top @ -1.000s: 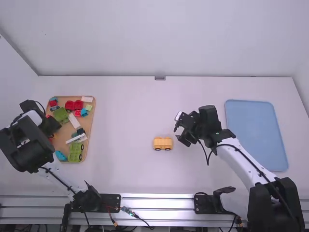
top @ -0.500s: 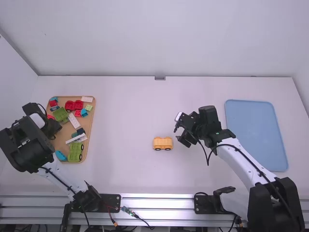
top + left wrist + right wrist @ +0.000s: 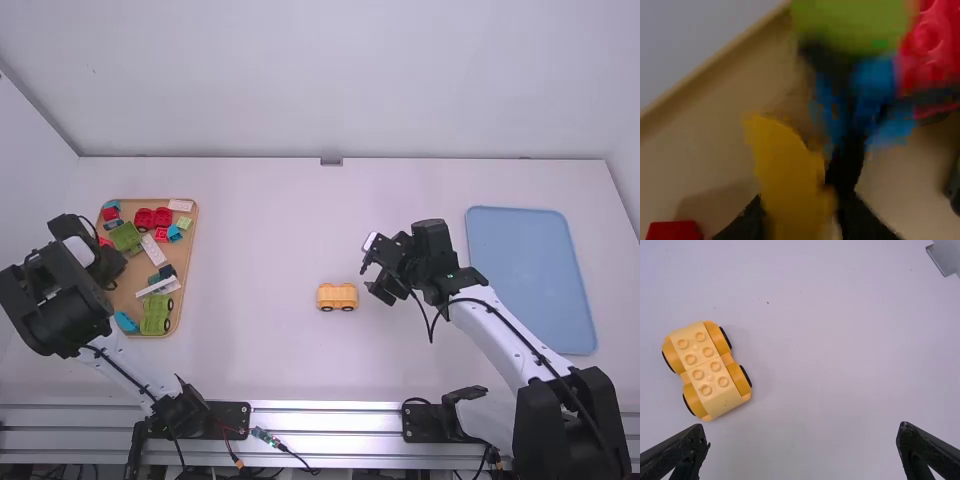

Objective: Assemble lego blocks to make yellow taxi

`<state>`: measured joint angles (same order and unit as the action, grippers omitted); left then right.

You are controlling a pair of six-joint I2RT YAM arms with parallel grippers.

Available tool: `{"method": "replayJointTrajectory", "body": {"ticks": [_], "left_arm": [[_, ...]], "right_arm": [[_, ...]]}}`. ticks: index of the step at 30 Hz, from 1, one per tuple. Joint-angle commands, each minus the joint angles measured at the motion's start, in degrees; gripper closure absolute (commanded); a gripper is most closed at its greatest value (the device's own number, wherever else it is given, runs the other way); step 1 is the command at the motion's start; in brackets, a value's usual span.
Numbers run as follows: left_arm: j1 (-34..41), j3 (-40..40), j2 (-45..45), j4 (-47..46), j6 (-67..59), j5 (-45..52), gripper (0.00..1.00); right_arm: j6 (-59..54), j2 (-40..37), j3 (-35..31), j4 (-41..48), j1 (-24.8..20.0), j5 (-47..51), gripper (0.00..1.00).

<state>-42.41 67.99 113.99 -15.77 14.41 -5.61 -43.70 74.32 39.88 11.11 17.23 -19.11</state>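
As L claw (image 3: 110, 268) grips yellow blk (image 3: 789, 182), red blks (image 3: 153, 217) crowd tray (image 3: 184, 256).

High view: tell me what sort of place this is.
Probably a robotics lab or test station: a black-and-white left arm and right arm stand along a silver metal rail, facing a white table with a yellow plastic toy-car base.

On the table (image 3: 260, 230), the car base (image 3: 337, 297) stood near the middle, toward the arms' side. Well to its left lay the parts tray (image 3: 187, 252); well to its right, the other tray (image 3: 530, 280). In the parts tray, a wheeled base (image 3: 156, 315) lay at the near end, a bar (image 3: 158, 288) just behind it, a small block (image 3: 127, 322) on its left.
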Motion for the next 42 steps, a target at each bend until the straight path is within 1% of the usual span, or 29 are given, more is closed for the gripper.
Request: {"method": "replayJointTrajectory", "body": {"ticks": [1, 5, 8, 9, 10, 11, 14, 15, 16, 19, 20, 25, 28, 30, 32, 33, 35, 42], "left_arm": [[0.0, -0.6, 0.3, -0.2, 0.2, 0.2, 0.81], [0.0, -0.6, 0.3, -0.3, 0.4, 0.2, 0.79], [0.0, -0.6, 0.3, -0.2, 0.3, 0.2, 0.73], [0.0, -0.6, 0.3, -0.3, 0.4, 0.2, 0.68], [0.0, -0.6, 0.3, -0.4, 0.4, 0.2, 0.54], [0.0, -0.6, 0.3, -0.3, 0.4, 0.2, 0.46], [0.0, -0.6, 0.3, 0.5, 1.0, 0.1, 0.43], [0.0, -0.6, 0.3, 0.9, 1.8, 0.2, 0.4], [0.0, -0.6, 0.3, 1.0, 1.9, 0.2, 0.38], [0.0, -0.6, 0.3, 1.7, 6.1, -2.0, 0.35], [0.0, -0.6, 0.3, 1.7, 7.5, -3.3, 0.36], [0.0, -0.8, 0.3, 2.4, 8.3, -3.4, 0.37], [0.0, -0.8, 0.3, 2.6, 8.3, -4.2, 0.47], [0.0, -0.8, 0.3, 2.7, 8.3, -3.8, 0.57], [0.0, -0.8, 0.3, 2.7, 8.3, -2.9, 0.59], [0.0, -0.8, 0.3, 2.7, 8.3, -2.5, 0.64], [0.0, -0.8, 0.3, 2.7, 8.2, -2.6, 0.67], [0.0, -0.8, 0.3, 2.3, 8.2, -0.7, 0.73]], "right_arm": [[0.2, -0.7, 0.2, 0.1, 0.0, -0.1, 0.01], [0.2, -0.7, 0.2, 0.1, 0.0, -0.1, 0.01], [0.2, -0.7, 0.2, 0.1, 0.0, -0.1, 0.01], [0.2, -0.7, 0.2, 0.1, 0.2, -0.1, 0.01], [0.2, -0.7, 0.2, 0.1, 0.0, -0.1, 0.01], [0.2, -0.7, 0.2, 0.1, 0.0, -0.2, 0.01], [0.2, -0.7, 0.2, 0.1, 0.0, -0.1, 0.01], [0.2, -0.7, 0.2, 0.1, 0.0, -0.2, 0.01], [0.2, -0.7, 0.2, 0.1, 0.0, -0.2, 0.01], [0.2, -0.7, 0.2, 0.1, 0.0, -0.1, 0.01], [0.2, -0.7, 0.2, 0.1, 0.0, -0.1, 0.01], [0.3, -0.7, 0.2, 0.4, 0.0, -0.1, 0.01], [0.4, -0.7, 0.2, 0.7, 0.0, -0.1, 0.01], [0.2, -0.7, 0.2, 1.0, 0.0, -0.2, 0.01], [0.2, -0.7, 0.2, 1.0, 0.0, -0.2, 0.01], [0.2, -0.7, 0.2, 1.0, 0.0, -0.3, 0.01], [0.2, -0.7, 0.2, 1.0, 0.2, -0.3, 0.01], [0.2, -0.7, 0.2, 0.9, 0.2, -0.5, 0.01]]}}
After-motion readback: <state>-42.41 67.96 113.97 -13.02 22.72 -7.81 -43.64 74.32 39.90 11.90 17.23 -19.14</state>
